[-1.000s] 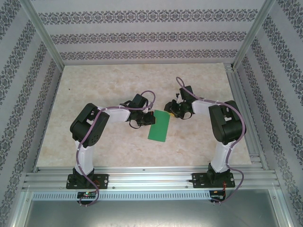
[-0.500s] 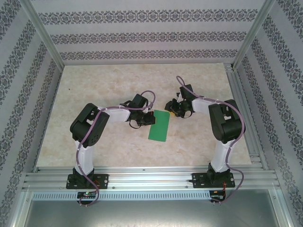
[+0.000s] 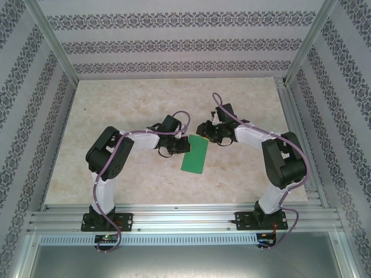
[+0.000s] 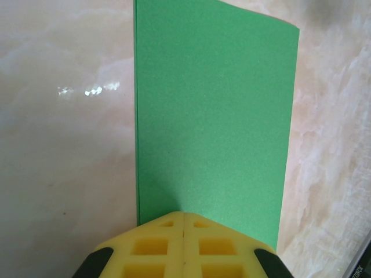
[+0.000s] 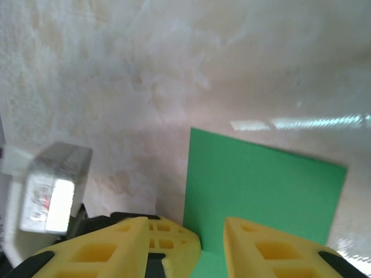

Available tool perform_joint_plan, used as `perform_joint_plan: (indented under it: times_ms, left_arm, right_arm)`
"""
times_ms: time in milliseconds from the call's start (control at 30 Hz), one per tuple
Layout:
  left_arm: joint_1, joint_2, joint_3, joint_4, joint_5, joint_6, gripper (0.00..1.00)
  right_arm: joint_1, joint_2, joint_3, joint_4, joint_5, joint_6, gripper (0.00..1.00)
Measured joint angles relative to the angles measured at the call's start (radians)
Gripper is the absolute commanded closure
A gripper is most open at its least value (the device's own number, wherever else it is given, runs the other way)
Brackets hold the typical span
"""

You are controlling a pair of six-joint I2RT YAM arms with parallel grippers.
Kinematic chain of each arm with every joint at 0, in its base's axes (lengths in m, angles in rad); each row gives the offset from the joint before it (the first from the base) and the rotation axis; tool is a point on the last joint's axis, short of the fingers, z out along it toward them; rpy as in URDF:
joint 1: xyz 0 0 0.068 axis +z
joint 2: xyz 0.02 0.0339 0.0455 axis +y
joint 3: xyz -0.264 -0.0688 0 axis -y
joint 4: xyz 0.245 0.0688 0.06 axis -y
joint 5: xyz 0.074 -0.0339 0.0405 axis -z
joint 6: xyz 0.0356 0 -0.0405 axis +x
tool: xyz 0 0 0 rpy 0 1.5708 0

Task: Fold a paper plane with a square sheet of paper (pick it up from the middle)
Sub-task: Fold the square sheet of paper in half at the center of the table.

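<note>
Left hand [image 4: 183, 223] clamps the near edge of the folded green sheet [image 4: 214, 116], its length running straight ahead, right hand [image 5: 211, 243] poised open-fingered at the far corner.

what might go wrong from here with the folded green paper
1. The left jaws are shut at one edge of the folded bright green sheet of paper. If they slip, the stacked layers may shift and skew the crease.
2. The right jaws stand open above the paper with nothing between them. Lowering and closing them might crumple the thin sheet or drag it across the glossy marble-look tabletop.
</note>
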Motion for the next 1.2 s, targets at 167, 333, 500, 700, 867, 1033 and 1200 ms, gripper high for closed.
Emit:
perform_joint_plan:
  times_ms: [167,333,500,700,867,1033,1200]
  left_arm:
    - [0.000,0.000,0.000,0.000,0.000,0.000,0.96]
    - [0.000,-0.001,-0.001,0.000,0.000,0.000,0.96]
    - [0.000,-0.003,-0.004,0.001,0.000,0.000,0.96]
    - [0.000,-0.006,-0.007,0.001,0.000,0.000,0.96]
    - [0.000,-0.006,-0.009,0.003,0.000,0.000,0.96]
    - [0.000,-0.008,-0.013,0.009,0.000,-0.001,0.96]
    - [-0.001,-0.011,-0.018,0.015,0.000,-0.001,0.96]
  right_arm:
    - [0.024,0.019,-0.111,0.034,0.005,0.044,0.61]
    - [0.019,0.028,-0.128,0.071,-0.008,0.054,0.61]
    - [0.023,-0.014,-0.150,0.067,-0.008,0.054,0.60]
    - [0.059,-0.110,-0.225,0.121,-0.016,0.093,0.62]
    - [0.094,-0.098,-0.333,0.229,-0.023,0.148,0.66]
    - [0.089,-0.102,-0.344,0.247,-0.022,0.166,0.65]
    - [0.125,-0.174,-0.345,0.154,0.001,0.167,0.64]
